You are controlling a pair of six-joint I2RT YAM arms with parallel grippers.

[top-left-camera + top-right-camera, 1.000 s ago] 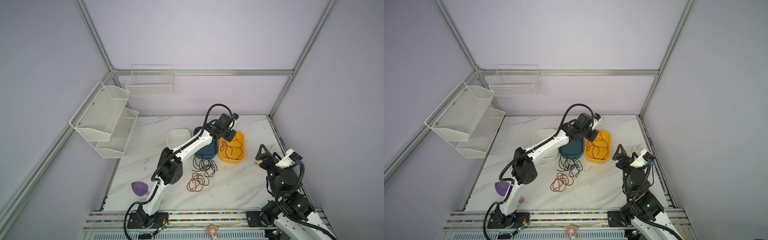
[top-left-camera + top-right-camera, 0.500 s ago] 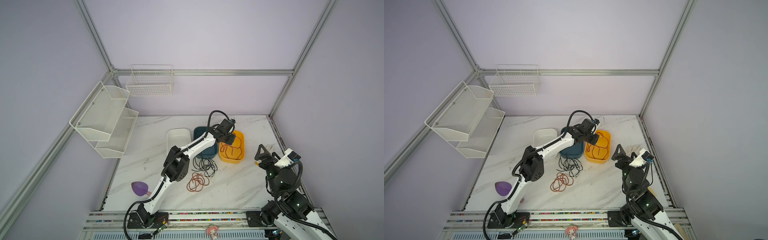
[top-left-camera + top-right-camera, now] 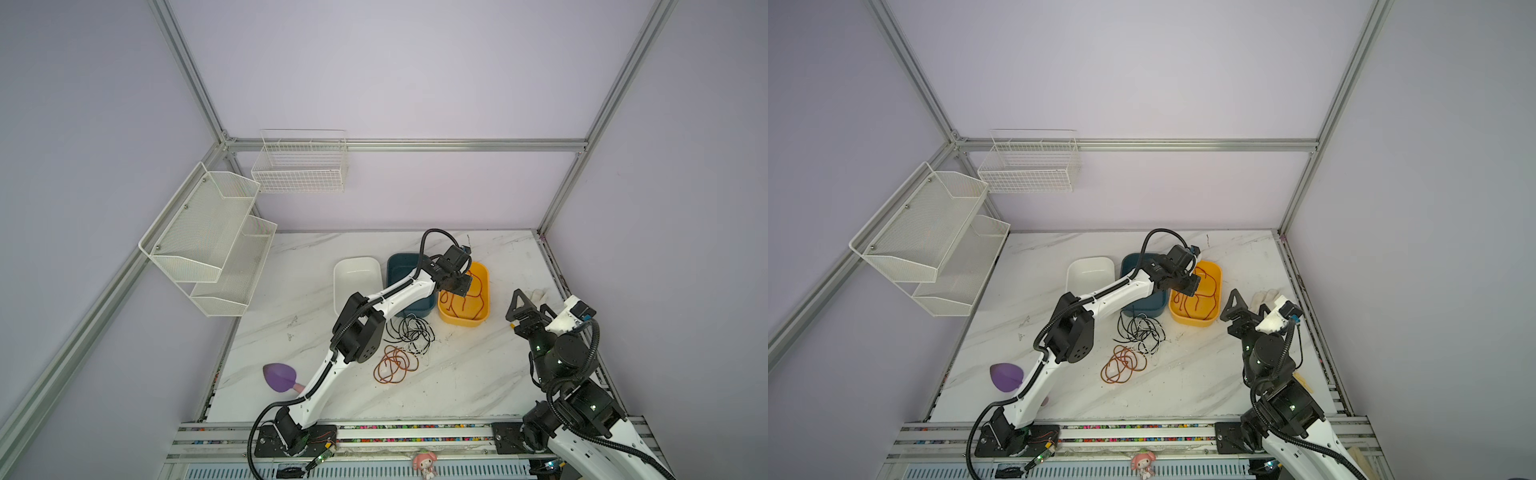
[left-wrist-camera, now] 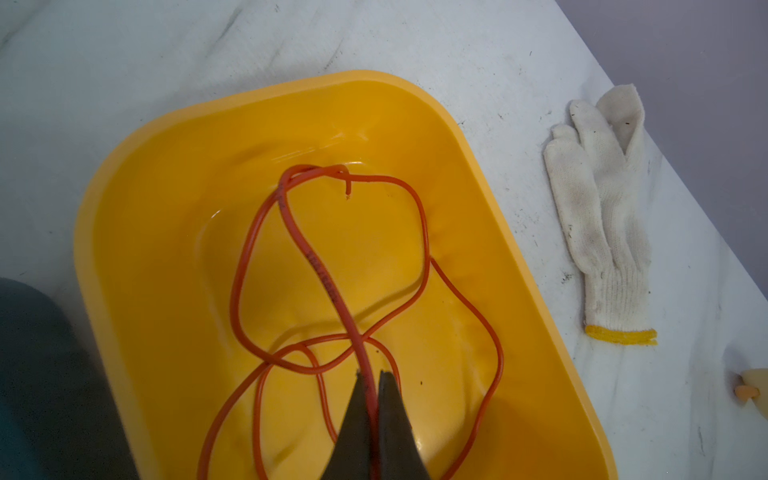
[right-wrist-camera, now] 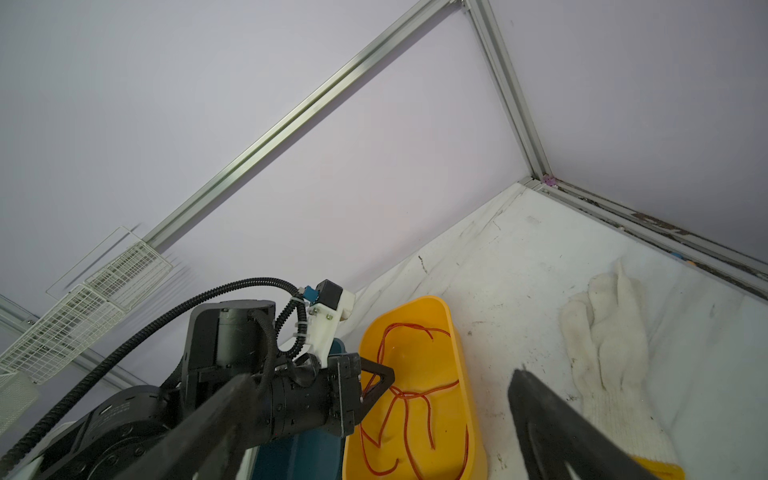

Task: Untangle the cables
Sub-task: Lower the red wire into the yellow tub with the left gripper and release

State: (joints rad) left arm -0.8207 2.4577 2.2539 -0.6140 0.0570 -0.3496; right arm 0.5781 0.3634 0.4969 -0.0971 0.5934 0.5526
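Lowered since the earlier frame: left claw (image 3: 459,286), now down inside the yellow tub (image 3: 463,321).

Both top views: black-and-white cables (image 3: 409,332) and an orange coil (image 3: 392,365) lie loose on the desk (image 3: 478,374). Right claw (image 3: 530,301) waits aside, spread wide and empty.

Left wrist: jaws pinched tight on a red cable (image 4: 316,266), probably to lay it apart from the tangle.

Right wrist: red loops lie in the tub, with a glove (image 5: 602,340) beside it.

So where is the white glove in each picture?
Top view: glove right of the yellow tub, partly hidden.
Top view: glove right of the tub, easier to see.
Left wrist: glove lying flat beside the tub, not touching.
Right wrist: glove beside the tub.
Shared landmark: the yellow tub.
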